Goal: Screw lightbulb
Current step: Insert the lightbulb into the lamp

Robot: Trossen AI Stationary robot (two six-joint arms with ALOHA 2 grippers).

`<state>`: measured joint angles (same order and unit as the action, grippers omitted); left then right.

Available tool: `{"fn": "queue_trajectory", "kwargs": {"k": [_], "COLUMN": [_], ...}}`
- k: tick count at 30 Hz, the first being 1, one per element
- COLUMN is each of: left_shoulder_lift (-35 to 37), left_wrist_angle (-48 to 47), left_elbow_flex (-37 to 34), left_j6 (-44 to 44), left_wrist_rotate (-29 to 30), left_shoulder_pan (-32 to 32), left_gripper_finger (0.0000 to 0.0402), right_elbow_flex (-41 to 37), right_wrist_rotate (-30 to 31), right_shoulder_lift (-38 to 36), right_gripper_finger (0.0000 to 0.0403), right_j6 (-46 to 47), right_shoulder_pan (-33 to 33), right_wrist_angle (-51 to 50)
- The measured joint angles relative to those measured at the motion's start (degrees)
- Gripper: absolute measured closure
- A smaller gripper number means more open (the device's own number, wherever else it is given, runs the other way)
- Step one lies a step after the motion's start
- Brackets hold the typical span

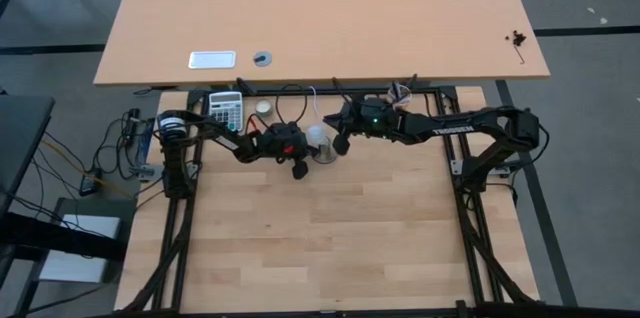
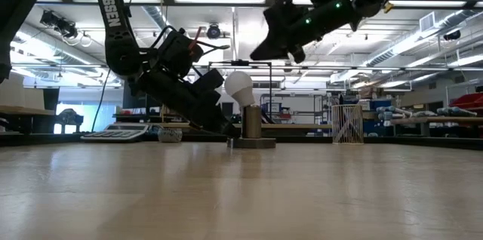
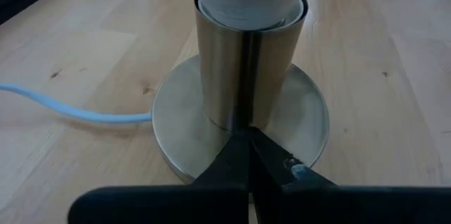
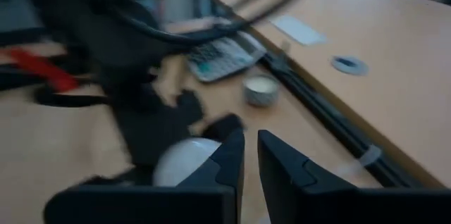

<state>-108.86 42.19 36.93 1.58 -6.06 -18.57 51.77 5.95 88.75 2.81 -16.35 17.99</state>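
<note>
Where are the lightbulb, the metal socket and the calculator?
lightbulb [image 2: 239,87]: low view, on its white globe.
metal socket [image 3: 243,69]: left wrist view, on its upright metal tube.
calculator [image 1: 226,110]: high view, on its keypad.

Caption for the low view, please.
Lightbulb seated in the socket; left gripper shut at its base, right gripper above.

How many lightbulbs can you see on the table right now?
1. The lightbulb sits upright in the metal socket near the table's far edge, between the left gripper and the right gripper. No others show.
</note>
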Motion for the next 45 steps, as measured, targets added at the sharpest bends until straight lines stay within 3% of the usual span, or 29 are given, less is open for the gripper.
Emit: {"fn": "queue_trajectory", "kwargs": {"k": [5,9,15,25,32,45], "left_shoulder_lift": [-0.04,-0.04,-0.04,-0.07,-0.09,-0.1], "left_wrist_angle": [0.19,0.19,0.19,0.4,0.38,0.53], "left_elbow_flex": [-0.02,-0.02,-0.04,-0.08,-0.07,-0.07], "left_j6": [0.02,0.02,0.1,0.87,0.85,1.14], "left_wrist_rotate": [-0.1,-0.16,-0.27,-0.29,-0.41,-0.39], "left_shoulder_pan": [0.0,0.0,0.04,0.04,0.04,0.07], "left_gripper_finger": [0.0399,0.0399,0.0399,0.0399,0.0399,0.0399], "right_elbow_flex": [1.62,5.49,10.02,12.7,22.58,26.62], "right_wrist_rotate": [-1.79,-3.01,-4.35,-5.92,-5.89,-1.84], "right_shoulder_lift": [0.14,0.18,0.18,4.19,10.0,13.14], "right_gripper_finger": [0.0378,0.0396,0.0395,0.0396,0.0396,0.0396], "right_j6": [0.2,0.11,-0.69,-0.96,-3.45,-4.09], "right_shoulder_pan": [0.65,0.95,1.3,2.0,2.1,2.05], "right_wrist_angle": [0.89,-4.23,-12.47,-16.76,-25.63,-36.08]}}
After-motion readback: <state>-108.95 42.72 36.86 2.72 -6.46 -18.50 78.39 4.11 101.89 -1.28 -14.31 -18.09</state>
